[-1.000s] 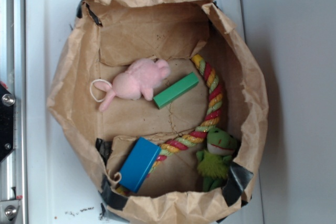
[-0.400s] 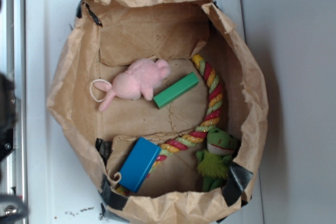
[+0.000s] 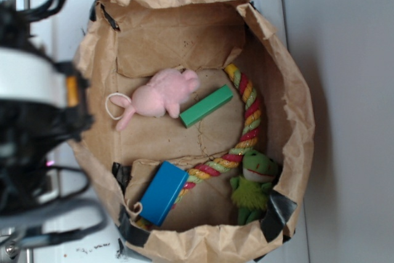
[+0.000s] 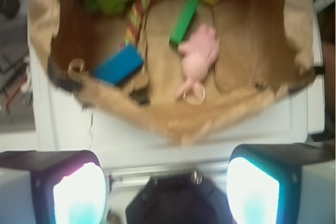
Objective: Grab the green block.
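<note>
The green block (image 3: 207, 106) is a slim green bar lying flat on the floor of a brown paper bag (image 3: 299, 121), just right of a pink plush toy (image 3: 161, 93). In the wrist view the green block (image 4: 185, 19) lies far ahead, beyond the bag's near rim. My gripper (image 4: 167, 184) is open, its two fingers wide apart with nothing between them, and it hangs outside the bag over the white surface. In the exterior view my arm (image 3: 34, 115) is a blurred black and white mass at the left edge, left of the bag.
Inside the bag lie a blue block (image 3: 162, 192), a green frog plush (image 3: 253, 183) and a striped rope (image 3: 249, 115) curving along the right side. The bag's crumpled walls stand up around everything. The bag sits on a white tray-like surface (image 3: 52, 23).
My arm has swung into the exterior view from the left and now covers the bag's left edge. The block and toys have not moved.
</note>
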`<control>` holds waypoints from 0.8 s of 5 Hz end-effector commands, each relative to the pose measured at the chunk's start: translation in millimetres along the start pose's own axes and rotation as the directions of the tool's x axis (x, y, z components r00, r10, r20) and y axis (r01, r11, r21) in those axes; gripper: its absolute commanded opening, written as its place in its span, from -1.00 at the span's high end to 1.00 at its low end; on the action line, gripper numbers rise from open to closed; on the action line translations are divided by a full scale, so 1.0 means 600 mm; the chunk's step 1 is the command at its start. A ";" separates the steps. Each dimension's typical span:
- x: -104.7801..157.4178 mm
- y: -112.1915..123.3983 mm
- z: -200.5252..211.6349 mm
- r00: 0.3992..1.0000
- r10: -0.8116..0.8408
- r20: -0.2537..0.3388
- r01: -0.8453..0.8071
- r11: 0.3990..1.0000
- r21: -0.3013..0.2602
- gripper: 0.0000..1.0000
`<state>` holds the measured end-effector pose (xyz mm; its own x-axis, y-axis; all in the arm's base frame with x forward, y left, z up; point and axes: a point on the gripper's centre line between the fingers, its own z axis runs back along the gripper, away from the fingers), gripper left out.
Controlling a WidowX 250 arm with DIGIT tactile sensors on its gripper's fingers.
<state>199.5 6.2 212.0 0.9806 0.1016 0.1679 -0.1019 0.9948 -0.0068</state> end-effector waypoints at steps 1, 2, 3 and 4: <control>0.064 0.034 -0.011 0.997 0.053 0.055 -0.053 0.998 -0.017 -1.00; 0.069 0.041 -0.026 0.993 0.088 0.078 -0.086 0.996 -0.029 -1.00; 0.087 0.043 -0.045 0.992 0.104 0.077 -0.096 0.991 -0.092 -1.00; 0.109 0.042 -0.068 0.992 0.096 0.081 -0.088 0.992 -0.094 -1.00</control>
<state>263.8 34.4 166.6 0.9620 0.1911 0.1951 -0.1713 0.9786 -0.1140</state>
